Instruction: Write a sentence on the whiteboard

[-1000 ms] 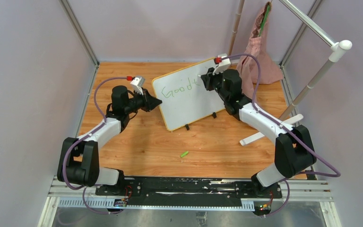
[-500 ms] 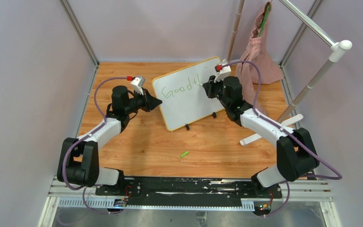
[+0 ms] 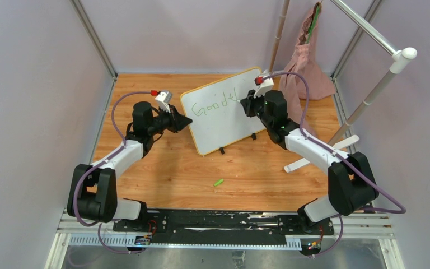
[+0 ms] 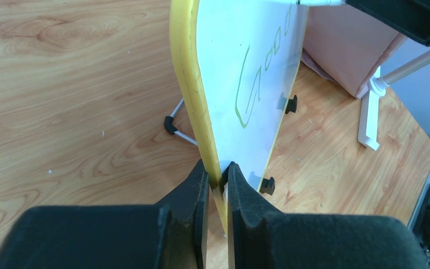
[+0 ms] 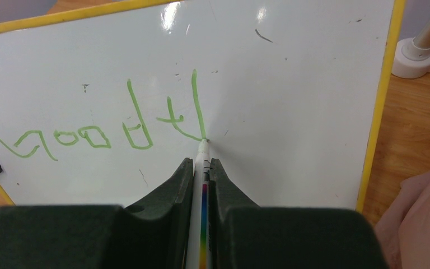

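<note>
The whiteboard [image 3: 224,109] stands tilted on the wooden table, white with a yellow frame [image 4: 187,78], green letters "Good" and two more strokes on its face [image 5: 291,112]. My left gripper [image 3: 186,121] [image 4: 217,176] is shut on the board's left edge. My right gripper [image 3: 245,102] [image 5: 201,165] is shut on a white marker [image 5: 202,185] with a rainbow stripe. The marker's green tip touches the board at the foot of the last stroke.
A green marker cap [image 3: 218,182] lies on the table in front of the board. A pink cloth [image 3: 305,67] hangs from a white rack [image 3: 369,92] at the back right. The rack's foot [image 3: 313,159] rests on the table by the right arm.
The right gripper has moved the marker down the board, drawing a new long green stroke after "Good". The left gripper and board have stayed put.
</note>
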`<state>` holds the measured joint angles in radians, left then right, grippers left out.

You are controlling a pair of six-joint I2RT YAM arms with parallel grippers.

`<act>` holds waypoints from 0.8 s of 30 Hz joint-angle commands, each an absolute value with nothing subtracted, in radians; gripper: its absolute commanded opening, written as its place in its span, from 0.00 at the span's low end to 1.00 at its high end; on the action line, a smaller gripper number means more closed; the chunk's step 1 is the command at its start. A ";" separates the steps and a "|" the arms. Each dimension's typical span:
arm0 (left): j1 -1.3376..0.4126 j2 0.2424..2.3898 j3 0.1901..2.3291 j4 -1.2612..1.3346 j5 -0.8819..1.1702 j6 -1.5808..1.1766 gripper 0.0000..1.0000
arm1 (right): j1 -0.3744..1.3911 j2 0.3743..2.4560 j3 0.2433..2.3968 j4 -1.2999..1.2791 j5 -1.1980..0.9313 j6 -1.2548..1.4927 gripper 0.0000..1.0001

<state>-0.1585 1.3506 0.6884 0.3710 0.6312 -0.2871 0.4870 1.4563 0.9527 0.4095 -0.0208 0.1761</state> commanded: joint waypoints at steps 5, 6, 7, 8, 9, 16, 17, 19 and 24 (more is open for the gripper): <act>-0.164 1.355 0.694 0.328 0.535 -0.169 0.00 | 0.472 1.484 1.052 0.400 -0.005 0.167 0.00; -0.164 1.356 0.694 0.327 0.535 -0.169 0.00 | 0.473 1.486 1.057 0.398 -0.005 0.166 0.00; -0.164 1.356 0.695 0.328 0.535 -0.169 0.00 | 0.473 1.487 1.060 0.397 -0.004 0.163 0.00; -0.164 1.356 0.695 0.328 0.535 -0.169 0.00 | 0.473 1.489 1.064 0.393 -0.003 0.160 0.00; -0.164 1.355 0.695 0.327 0.535 -0.169 0.00 | 0.472 1.491 1.067 0.390 -0.002 0.155 0.00; -0.166 1.354 0.695 0.324 0.534 -0.166 0.00 | 0.451 1.495 1.069 0.381 -0.001 0.155 0.00; -0.166 1.355 0.695 0.324 0.534 -0.166 0.00 | 0.447 1.493 1.069 0.378 0.000 0.154 0.00; -0.166 1.356 0.697 0.324 0.534 -0.166 0.00 | 0.440 1.489 1.068 0.379 -0.001 0.154 0.00; -0.167 1.359 0.697 0.324 0.534 -0.166 0.00 | 0.435 1.486 1.064 0.377 -0.002 0.157 0.00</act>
